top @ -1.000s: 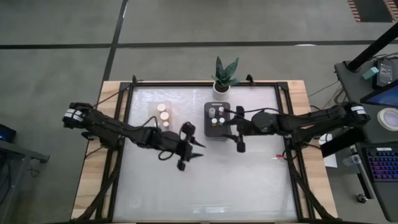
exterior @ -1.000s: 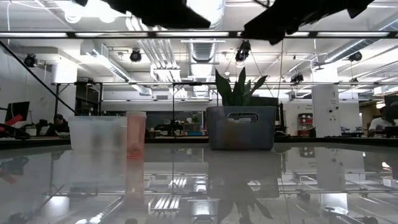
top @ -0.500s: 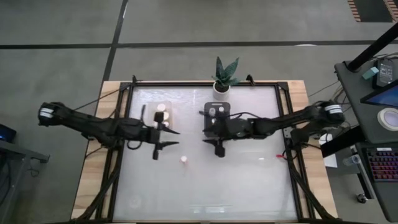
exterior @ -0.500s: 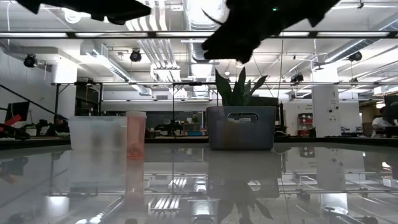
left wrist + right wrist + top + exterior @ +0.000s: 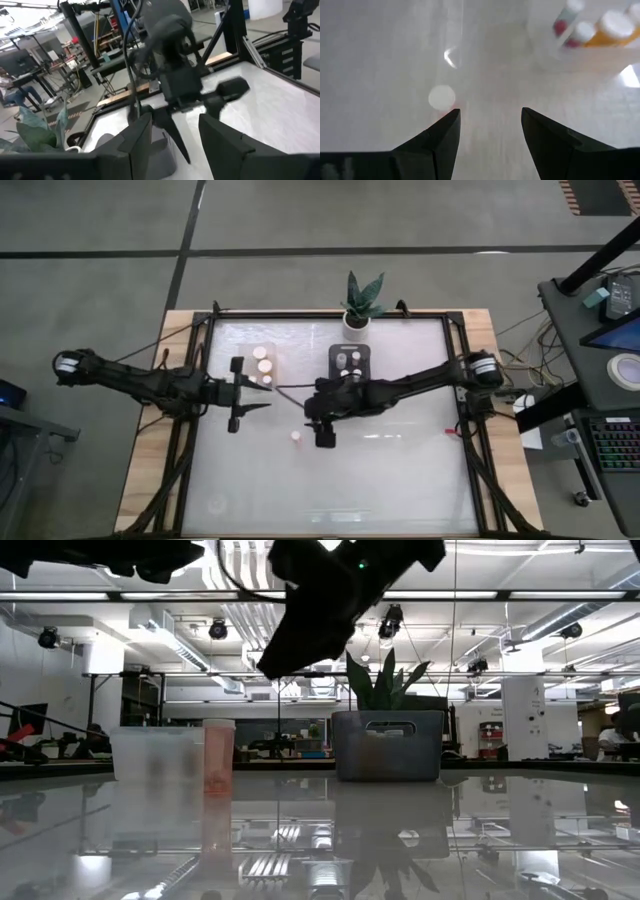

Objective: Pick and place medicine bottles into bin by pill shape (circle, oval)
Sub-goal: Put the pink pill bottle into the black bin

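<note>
A small white-capped, pinkish bottle stands upright on its base on the white table top. It also shows in the low view, and its cap shows in the right wrist view. My right gripper is open and empty, above the table just right of this bottle; its fingers point down at the table. My left gripper is open and empty, left of the bottle near the clear bin. The clear bin holds several white-capped bottles. The grey bin also holds bottles.
A potted green plant stands at the table's far edge behind the grey bin. The clear bin stands left of it. The table's near half is bare white surface. The left wrist view shows the right arm's gripper ahead.
My left gripper has drawn back from the standing bottle toward the table's left and far side, to beside the clear bin. My right gripper has gone from beside the grey bin toward the table's left and near edge, toward the bottle. The bottle has stayed upright in place.
</note>
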You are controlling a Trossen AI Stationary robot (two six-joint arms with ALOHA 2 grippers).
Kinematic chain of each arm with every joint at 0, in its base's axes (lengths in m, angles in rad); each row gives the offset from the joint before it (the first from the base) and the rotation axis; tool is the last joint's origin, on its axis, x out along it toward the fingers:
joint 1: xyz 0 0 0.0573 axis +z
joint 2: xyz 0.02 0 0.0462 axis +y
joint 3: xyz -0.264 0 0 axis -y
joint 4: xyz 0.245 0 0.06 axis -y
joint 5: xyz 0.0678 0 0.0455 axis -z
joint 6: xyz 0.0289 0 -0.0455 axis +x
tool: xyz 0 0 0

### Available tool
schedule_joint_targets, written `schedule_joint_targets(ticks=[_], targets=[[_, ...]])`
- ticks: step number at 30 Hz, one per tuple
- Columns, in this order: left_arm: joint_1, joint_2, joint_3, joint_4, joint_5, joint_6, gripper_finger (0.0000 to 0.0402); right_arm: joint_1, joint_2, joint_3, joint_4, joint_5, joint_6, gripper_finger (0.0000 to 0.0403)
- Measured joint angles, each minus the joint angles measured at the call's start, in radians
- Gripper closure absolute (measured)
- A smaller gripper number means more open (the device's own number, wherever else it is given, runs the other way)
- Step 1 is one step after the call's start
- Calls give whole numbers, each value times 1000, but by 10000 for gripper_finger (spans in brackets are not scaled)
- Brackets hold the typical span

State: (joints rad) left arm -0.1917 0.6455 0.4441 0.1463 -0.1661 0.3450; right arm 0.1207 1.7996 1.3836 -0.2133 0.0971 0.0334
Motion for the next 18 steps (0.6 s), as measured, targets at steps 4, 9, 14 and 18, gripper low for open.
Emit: schedule_joint_targets(ticks=[4, 9, 14, 18], targets=[[0, -11, -10, 0, 0, 1, 253, 9, 76, 84, -71, -8, -2, 200], [0, -15, -10, 5, 0, 1, 253, 13, 142, 158, -70, -100, 7, 200], [0, -18, -11, 4, 0, 1, 253, 17, 198, 188, -80, -106, 22, 200], [0, -20, -11, 6, 0, 1, 253, 23, 217, 199, -75, -106, 11, 200]])
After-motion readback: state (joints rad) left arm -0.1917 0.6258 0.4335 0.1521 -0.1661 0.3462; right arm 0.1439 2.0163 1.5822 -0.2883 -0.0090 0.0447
